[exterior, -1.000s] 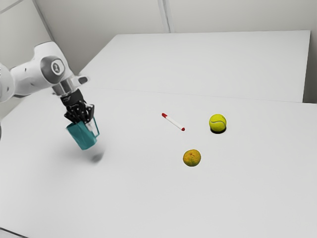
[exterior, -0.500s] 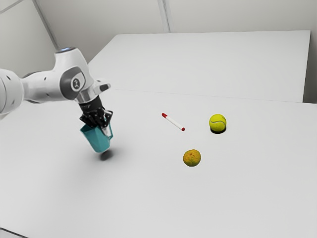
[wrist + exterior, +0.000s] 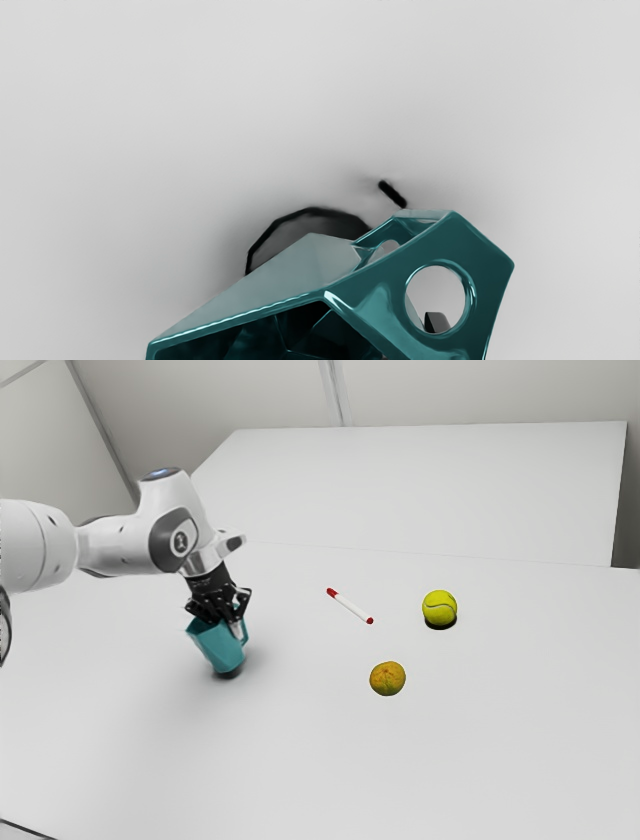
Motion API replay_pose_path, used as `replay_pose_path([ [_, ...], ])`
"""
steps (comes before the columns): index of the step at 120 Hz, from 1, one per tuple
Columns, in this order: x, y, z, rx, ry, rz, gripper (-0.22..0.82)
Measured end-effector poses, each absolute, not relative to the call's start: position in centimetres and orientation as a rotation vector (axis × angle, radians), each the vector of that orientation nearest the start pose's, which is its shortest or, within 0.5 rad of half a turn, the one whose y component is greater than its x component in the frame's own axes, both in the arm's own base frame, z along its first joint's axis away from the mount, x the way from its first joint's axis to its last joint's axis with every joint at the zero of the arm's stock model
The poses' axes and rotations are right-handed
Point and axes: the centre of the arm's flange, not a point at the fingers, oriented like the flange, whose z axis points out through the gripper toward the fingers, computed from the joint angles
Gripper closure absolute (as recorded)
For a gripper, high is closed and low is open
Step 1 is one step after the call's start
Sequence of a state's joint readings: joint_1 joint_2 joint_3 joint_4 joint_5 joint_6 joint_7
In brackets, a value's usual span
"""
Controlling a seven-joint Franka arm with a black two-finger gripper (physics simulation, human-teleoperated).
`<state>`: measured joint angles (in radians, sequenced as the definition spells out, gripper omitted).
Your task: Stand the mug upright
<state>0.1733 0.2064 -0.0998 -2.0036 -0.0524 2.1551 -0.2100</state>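
Toward the exterior view's left, the teal mug [image 3: 221, 649] hangs tilted beneath my gripper [image 3: 226, 617], its base angled down toward the exterior view's right, just over a dark shadow. My gripper is shut on the mug near its rim and handle. In the wrist view the mug [image 3: 300, 272] shows its open mouth, outer wall and handle with a round hole. Part of my gripper [image 3: 436, 322] appears through that hole; the mug hides the rest of the fingers there. Whether the base touches the table cannot be told.
A white marker with red ends [image 3: 350, 606] lies on the white table [image 3: 480, 760] near the middle. An orange fruit [image 3: 387, 678] and a yellow-green tennis ball [image 3: 439, 608] sit farther toward the exterior view's right.
My hand has carried the mug toward the exterior view's right and lower. The mug remains tilted, and its shadow is now close under the base. The marker, fruit and ball have stayed put.
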Motion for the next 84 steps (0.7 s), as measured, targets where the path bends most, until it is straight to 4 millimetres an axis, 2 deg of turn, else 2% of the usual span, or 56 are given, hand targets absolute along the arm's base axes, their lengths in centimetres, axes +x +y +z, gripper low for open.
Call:
replay_pose_path([
  [20,59.2,3.8,33.9,-3.154,-0.533,0.096,0.79],
  [39,59.4,3.5,34.3,-3.157,-0.556,0.073,0.44],
  [48,59.3,3.5,35.5,-3.155,-0.560,0.043,0.31],
  [58,59.2,3.3,36.9,-3.152,-0.557,0.012,0.21],
  [64,59.0,3.1,37.7,-3.151,-0.554,-0.001,0.17],
  [84,58.2,2.3,42.3,-3.150,-0.541,-0.103,0.08],
])
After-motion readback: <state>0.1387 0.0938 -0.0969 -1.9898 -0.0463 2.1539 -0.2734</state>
